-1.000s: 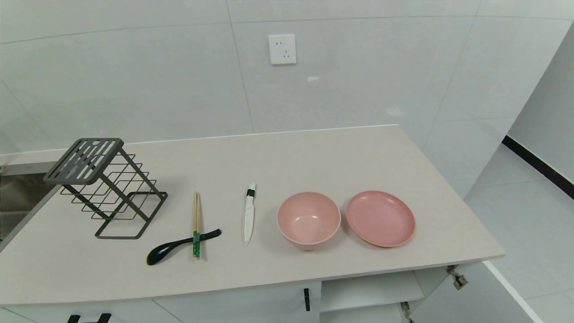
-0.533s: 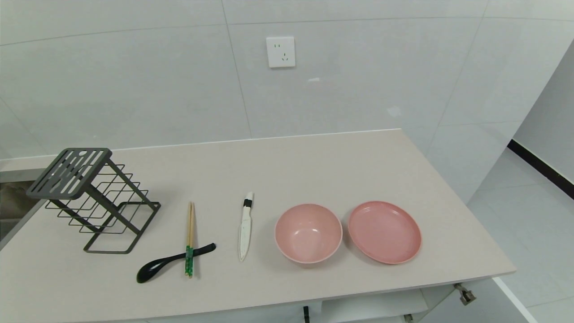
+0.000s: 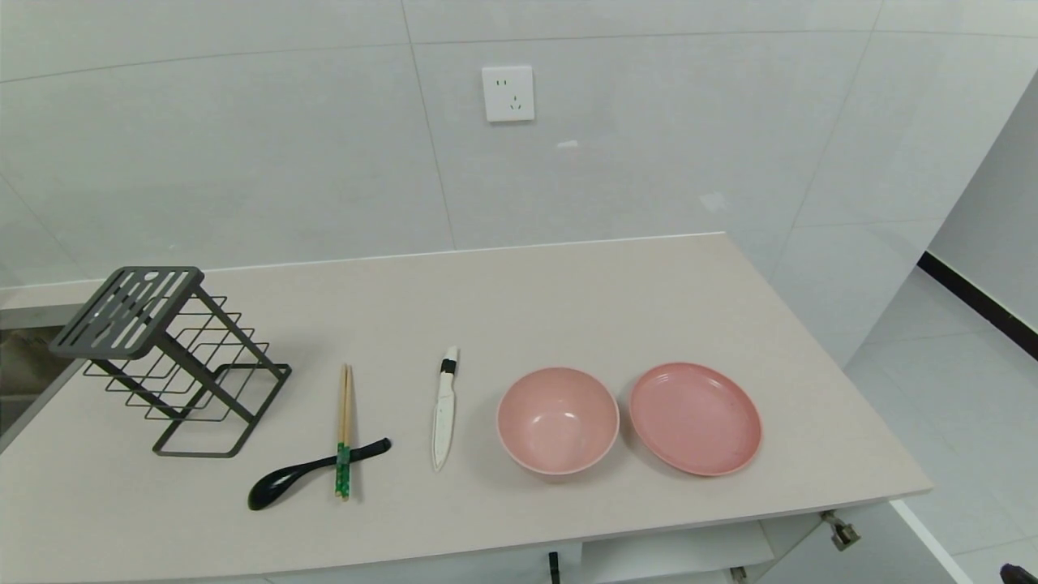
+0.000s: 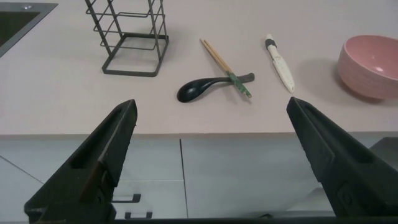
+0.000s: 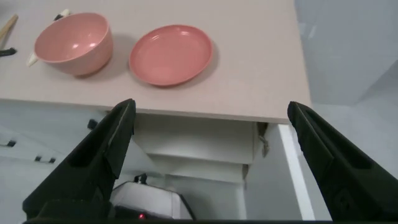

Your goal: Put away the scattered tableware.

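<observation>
A pink bowl [image 3: 557, 419] and a pink plate [image 3: 695, 417] are set side by side on the worktop [image 3: 527, 308]. A white knife [image 3: 443, 408] is laid left of the bowl. Further left, wooden chopsticks [image 3: 344, 430] are crossed over a black spoon [image 3: 312, 470], near a dark wire rack [image 3: 162, 357]. The left end effector [image 4: 210, 109] and the right end effector [image 5: 210, 109] are held released, spread wide, before the worktop's front edge.

You're looking at a kitchen. A pale bench [image 3: 568, 300] is running along a white tiled wall [image 3: 243, 146] carrying a wall socket [image 3: 508, 93]. A sink [image 4: 15, 22] is sitting at its left end, cabinet doors [image 4: 242, 168] hanging beneath. A dish rack [image 3: 126, 312], bowl [image 3: 557, 419] and plate [image 3: 695, 418] are sitting on top.
</observation>
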You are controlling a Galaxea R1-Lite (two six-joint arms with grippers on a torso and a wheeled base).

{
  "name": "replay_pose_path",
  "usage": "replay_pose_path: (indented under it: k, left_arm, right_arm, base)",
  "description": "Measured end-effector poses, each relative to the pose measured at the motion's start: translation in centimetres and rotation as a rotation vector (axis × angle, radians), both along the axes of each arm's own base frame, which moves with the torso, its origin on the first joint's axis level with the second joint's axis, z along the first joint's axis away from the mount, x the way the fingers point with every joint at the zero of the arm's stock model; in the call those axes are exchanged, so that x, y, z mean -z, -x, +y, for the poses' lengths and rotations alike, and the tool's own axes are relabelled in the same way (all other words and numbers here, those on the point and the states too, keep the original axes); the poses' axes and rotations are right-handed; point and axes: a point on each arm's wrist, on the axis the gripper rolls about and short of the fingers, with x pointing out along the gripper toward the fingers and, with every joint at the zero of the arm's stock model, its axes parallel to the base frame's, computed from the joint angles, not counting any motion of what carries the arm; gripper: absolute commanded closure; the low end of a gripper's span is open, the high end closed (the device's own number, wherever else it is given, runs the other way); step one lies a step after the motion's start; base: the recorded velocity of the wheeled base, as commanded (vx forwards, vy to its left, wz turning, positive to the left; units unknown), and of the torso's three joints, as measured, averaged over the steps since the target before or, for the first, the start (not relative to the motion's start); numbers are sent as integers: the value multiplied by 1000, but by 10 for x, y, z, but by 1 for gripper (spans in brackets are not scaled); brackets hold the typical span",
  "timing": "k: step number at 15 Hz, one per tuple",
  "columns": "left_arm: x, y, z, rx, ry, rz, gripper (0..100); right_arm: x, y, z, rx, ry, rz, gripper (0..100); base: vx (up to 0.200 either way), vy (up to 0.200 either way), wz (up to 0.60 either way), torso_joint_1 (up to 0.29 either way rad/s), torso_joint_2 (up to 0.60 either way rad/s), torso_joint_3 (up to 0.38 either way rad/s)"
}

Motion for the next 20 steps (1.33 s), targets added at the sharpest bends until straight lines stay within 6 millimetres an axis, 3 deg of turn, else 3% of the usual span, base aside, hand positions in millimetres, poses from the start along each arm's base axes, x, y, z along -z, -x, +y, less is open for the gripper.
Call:
replay_pose_path:
  k: [7, 14, 20]
  left_arm:
    - [0, 0, 0, 0, 1, -1, 0]
    - [0, 0, 0, 2, 5, -1, 0]
    - [0, 0, 0, 2, 5, -1, 0]
  right_arm:
    - [-10, -72, 7, -115, 13, 96, 0]
    - [8, -154, 21, -190, 30, 134, 0]
    - [30, -210, 34, -233, 30, 212, 0]
  base:
    - [0, 0, 0, 0, 0, 0]
    - [0, 0, 0, 0, 0, 0]
    - [0, 0, 0, 0, 0, 0]
